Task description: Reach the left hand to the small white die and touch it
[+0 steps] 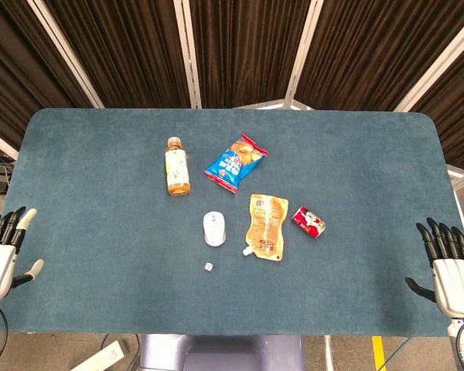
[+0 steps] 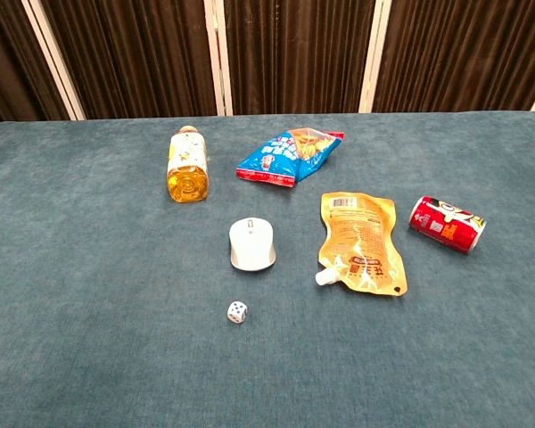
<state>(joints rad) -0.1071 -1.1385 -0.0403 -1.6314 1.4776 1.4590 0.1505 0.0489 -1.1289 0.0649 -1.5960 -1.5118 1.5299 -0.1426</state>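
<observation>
The small white die [image 1: 208,267] [image 2: 237,312] lies on the blue table cloth [image 1: 100,193], just in front of a white computer mouse [image 1: 214,229] [image 2: 251,243]. My left hand [image 1: 1,247] hangs at the table's left front edge, far to the left of the die, fingers spread and holding nothing. My right hand [image 1: 448,267] sits at the right front edge, also spread and empty. Neither hand shows in the chest view.
A lying bottle of yellow drink [image 1: 177,166] [image 2: 186,166], a blue snack bag [image 1: 237,162] [image 2: 292,154], an orange spouted pouch [image 1: 267,226] [image 2: 361,242] and a red can [image 1: 309,221] [image 2: 447,223] lie behind the die. Dark curtains stand beyond the table.
</observation>
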